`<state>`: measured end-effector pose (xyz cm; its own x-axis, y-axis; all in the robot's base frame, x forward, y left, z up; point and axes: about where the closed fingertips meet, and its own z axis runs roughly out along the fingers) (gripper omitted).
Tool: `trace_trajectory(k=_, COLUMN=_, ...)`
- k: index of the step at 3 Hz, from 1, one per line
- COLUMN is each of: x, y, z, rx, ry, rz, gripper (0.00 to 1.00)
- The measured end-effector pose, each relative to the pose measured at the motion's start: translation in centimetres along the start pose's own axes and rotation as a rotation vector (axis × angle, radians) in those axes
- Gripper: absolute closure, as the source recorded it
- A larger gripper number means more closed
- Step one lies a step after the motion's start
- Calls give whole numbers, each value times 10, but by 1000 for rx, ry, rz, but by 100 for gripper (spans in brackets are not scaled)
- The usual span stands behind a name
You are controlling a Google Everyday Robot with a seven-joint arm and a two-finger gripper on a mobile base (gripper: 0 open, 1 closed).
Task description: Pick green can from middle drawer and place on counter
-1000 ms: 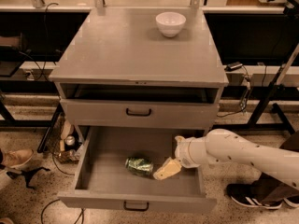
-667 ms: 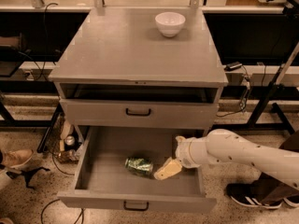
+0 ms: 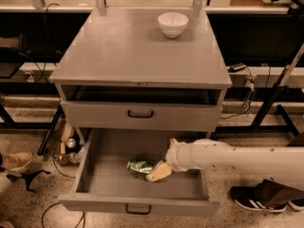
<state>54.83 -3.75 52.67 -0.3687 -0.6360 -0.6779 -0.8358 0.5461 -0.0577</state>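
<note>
The green can is seen lying on its side in the pulled-out middle drawer. The gripper is held low at its right end, apparently for a grasp; it is open.

My arm is a thick, smooth white tube with a few small dark specks along it, ending in a rounded white wrist collar. The gripper is pale tan, near 6 o'clock in my view, inside the middle drawer.
</note>
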Motion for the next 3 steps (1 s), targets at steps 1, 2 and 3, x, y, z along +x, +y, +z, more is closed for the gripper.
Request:
trace_trajectory(k=1, x=-9, y=5, z=29, rx=11, ry=4, rz=-33, gripper=0)
trace_trajectory(k=2, x=-14, y=12, z=60, rx=-24, ry=-13, rz=-44, gripper=0)
trace_trajectory(k=3, x=-12, y=15, z=91, rx=-62, ry=-38, rz=-18, gripper=0)
